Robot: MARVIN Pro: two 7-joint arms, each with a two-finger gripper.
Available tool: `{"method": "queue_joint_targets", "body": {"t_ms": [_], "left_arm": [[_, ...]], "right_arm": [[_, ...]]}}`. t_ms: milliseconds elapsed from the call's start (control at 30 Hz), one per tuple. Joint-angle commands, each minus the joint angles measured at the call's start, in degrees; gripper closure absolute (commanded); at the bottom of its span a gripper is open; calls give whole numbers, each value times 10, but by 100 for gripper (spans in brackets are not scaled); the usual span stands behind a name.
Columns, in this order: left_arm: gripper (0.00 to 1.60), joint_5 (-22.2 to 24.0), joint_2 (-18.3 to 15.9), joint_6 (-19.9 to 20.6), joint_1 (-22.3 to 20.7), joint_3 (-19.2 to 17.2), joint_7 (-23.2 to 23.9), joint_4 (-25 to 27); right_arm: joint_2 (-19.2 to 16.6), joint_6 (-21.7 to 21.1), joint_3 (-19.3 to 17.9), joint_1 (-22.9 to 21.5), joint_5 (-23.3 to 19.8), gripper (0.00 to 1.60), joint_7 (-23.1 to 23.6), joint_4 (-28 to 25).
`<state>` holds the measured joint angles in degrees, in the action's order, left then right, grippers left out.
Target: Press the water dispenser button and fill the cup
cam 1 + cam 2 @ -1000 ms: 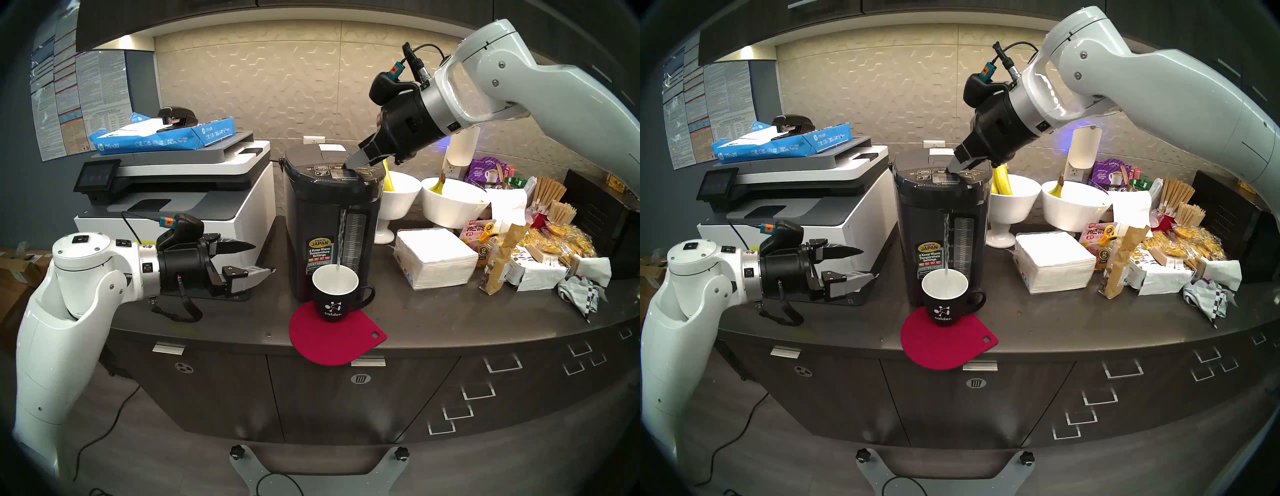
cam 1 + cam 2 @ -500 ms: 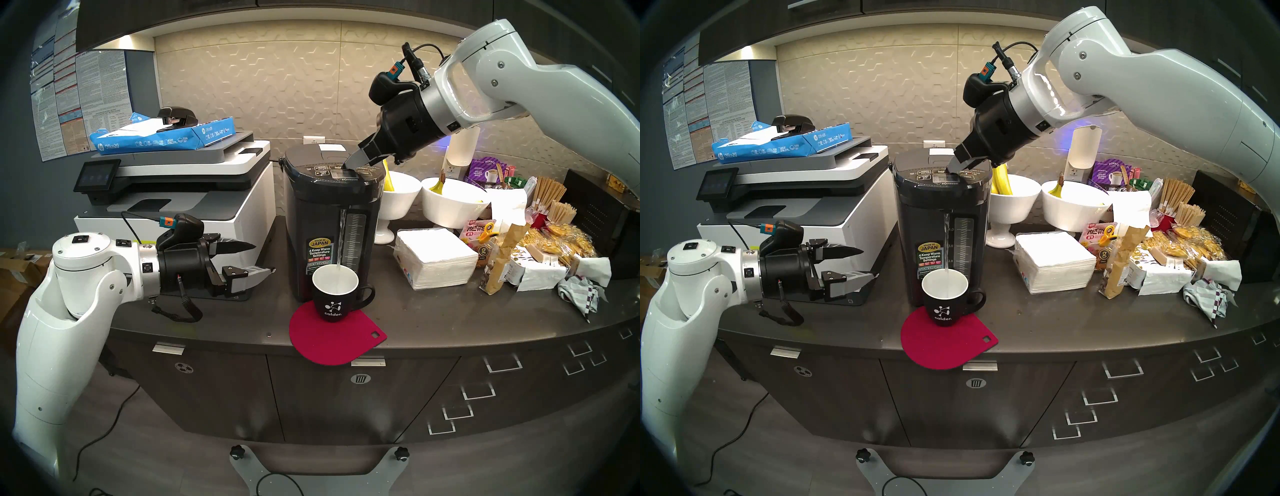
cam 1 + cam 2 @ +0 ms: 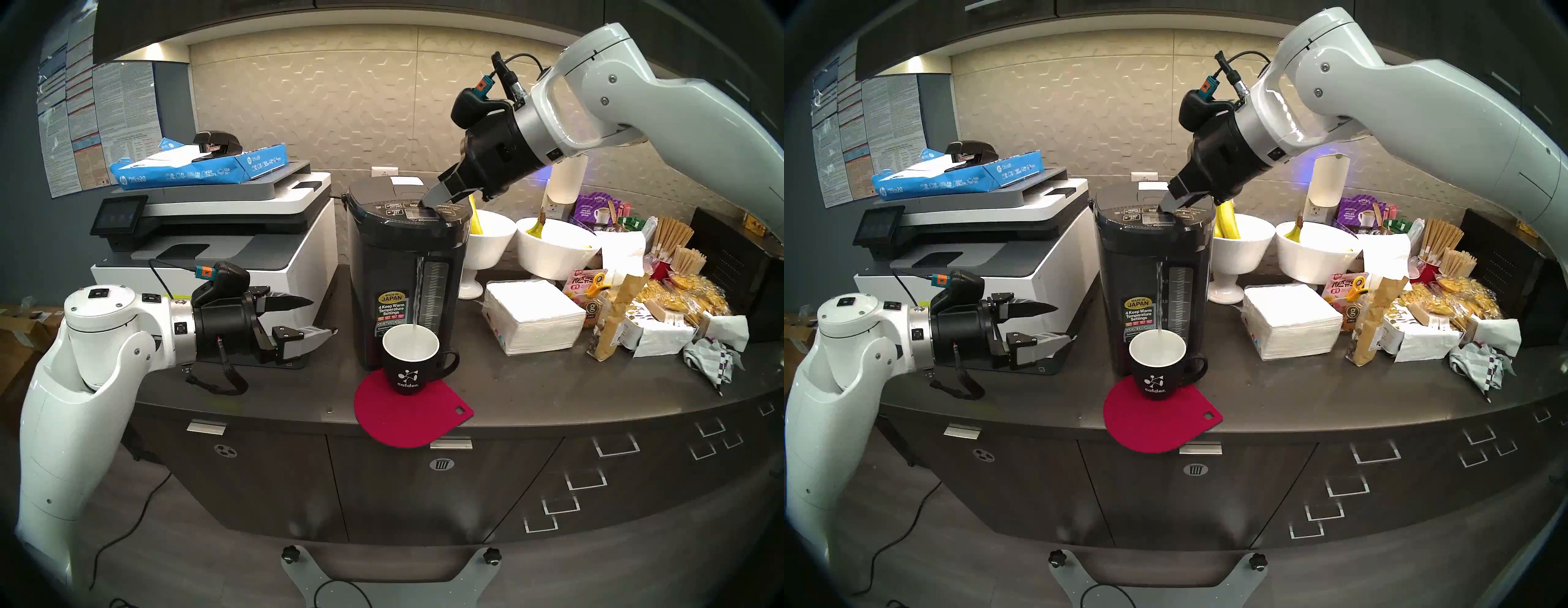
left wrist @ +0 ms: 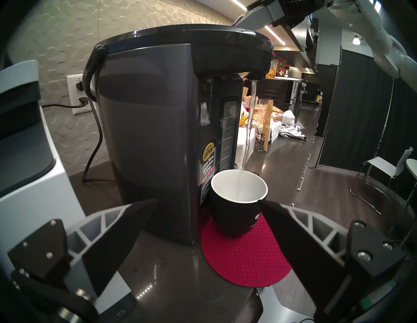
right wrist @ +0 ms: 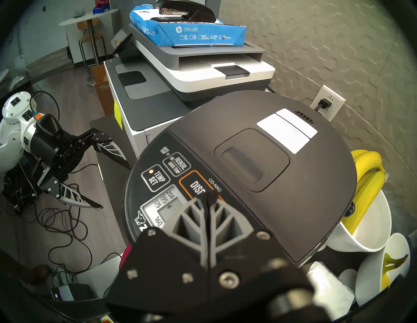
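Beneath the right gripper (image 5: pixel 206 199): the water dispenser (image 3: pixel 403 271), tall and dark grey, pouring a thin stream. Below and ahead of the left gripper (image 3: pixel 320 316), near but apart: the cup (image 3: pixel 410 361), upright on a red mat (image 3: pixel 407 414), catching that stream. Under the right fingertips, pressed together, touching: the button (image 5: pixel 195 186). Left jaws spread wide, empty.

cup (image 3: pixel 410 364) on mat (image 3: pixel 413 414), frame centre | water dispenser (image 3: pixel 403 271) behind cup | printer (image 3: pixel 220 237) left | bowls (image 3: pixel 551 250) right
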<state>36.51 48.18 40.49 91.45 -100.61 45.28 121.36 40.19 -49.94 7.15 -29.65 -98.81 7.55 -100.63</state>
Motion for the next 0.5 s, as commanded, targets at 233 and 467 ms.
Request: {"method": "queue_joint_targets", "body": {"t_ms": [233,467], "left_arm": [[0,1,0,0,-1,-3,0,3],[0,1,0,0,-1,-3,0,3]], "right_arm": [[10,-9,19,16,8,160,6,-5],[9,-10,19,17,15,160,12,-5]]}}
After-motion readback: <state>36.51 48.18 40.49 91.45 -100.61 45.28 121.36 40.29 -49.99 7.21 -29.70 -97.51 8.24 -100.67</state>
